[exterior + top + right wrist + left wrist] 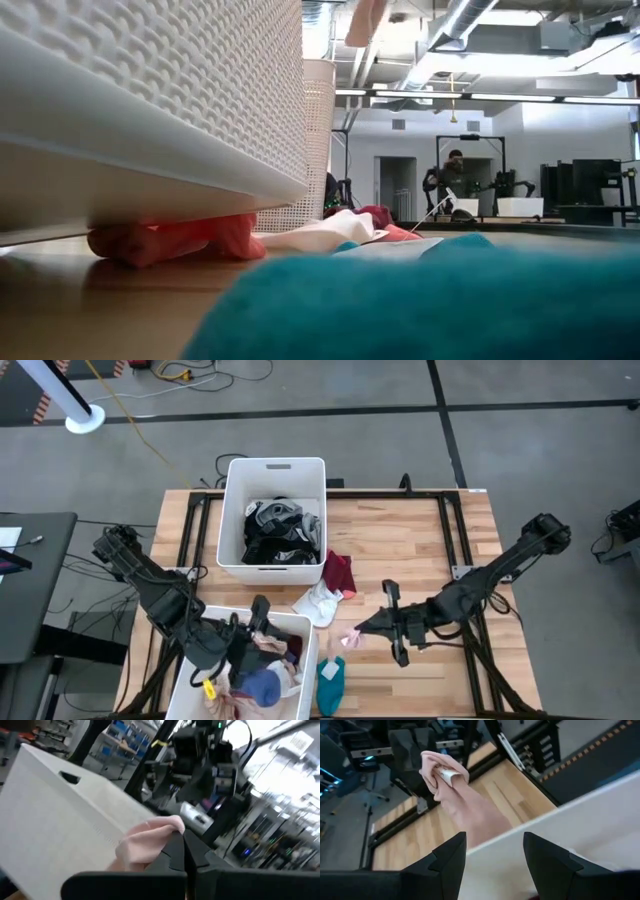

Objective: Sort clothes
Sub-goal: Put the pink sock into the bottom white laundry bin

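Note:
My right gripper (362, 631) is shut on a small pink garment (350, 637) held in the air just right of the near white bin (300, 622). The low view shows the garment's end (365, 20) high above the table. My left gripper (494, 855) stands open over that bin (600, 815), touching nothing, and faces the pink garment (470, 810). The near bin holds several clothes (262, 680). A maroon garment (340, 572), a white one (320, 603) and a teal one (330, 682) lie flat on the table. My right gripper pinches the pink garment's upper end (161, 834) between its two shut fingers (175, 851), cloth bunched at their tips. The fingers come roughly level from the table's right. The garment hangs below them (475, 817), slack and lifted clear of the table.
A far white bin (272, 470) holds black and grey clothes (280, 530). A reddish cloth (170, 240) shows under the near bin's edge in the low view. Bare wood (420, 540) lies at the table's far right.

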Robot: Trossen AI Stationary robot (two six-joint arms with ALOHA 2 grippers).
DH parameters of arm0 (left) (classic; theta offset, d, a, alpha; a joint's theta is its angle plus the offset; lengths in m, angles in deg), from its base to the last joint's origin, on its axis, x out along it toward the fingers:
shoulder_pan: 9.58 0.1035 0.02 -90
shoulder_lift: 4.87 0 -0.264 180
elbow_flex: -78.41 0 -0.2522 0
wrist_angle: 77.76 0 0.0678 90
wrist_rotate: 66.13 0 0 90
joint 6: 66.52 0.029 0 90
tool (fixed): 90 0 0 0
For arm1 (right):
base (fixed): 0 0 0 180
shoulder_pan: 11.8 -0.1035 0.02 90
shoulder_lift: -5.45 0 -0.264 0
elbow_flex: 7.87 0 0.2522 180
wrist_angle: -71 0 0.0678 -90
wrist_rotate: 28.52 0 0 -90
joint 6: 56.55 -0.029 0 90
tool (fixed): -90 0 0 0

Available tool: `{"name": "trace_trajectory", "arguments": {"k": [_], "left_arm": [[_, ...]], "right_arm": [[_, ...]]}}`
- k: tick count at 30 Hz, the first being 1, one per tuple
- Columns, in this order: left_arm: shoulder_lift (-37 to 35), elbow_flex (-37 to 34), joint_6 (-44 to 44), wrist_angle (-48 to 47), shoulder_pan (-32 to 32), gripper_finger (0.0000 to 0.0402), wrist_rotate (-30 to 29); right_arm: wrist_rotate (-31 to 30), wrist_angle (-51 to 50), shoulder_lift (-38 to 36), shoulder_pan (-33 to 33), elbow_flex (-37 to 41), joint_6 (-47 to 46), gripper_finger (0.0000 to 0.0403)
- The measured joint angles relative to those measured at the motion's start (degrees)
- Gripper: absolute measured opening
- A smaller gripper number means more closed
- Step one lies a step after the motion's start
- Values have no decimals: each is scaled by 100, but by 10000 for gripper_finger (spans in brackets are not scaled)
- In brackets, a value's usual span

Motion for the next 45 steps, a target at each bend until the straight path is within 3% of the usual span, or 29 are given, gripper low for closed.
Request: {"name": "trace_trajectory", "arguments": {"k": [14,21,32,36,45], "left_arm": [[0,0,182,999,673,193,96],[77,-3,102,1766,978,193,1205],[156,-438,-201,2909,1462,193,1473],[164,-578,-327,3229,1643,194,2112],[166,-787,-717,3522,1991,259,2913]], "right_arm": [[625,-45,59,33,-1015,1214,0],[960,-39,59,169,-1345,1509,0],[1700,-180,59,377,-1600,1530,0],[1709,-272,59,374,-1600,1530,0],[2071,-293,61,465,-1600,1528,0]]}}
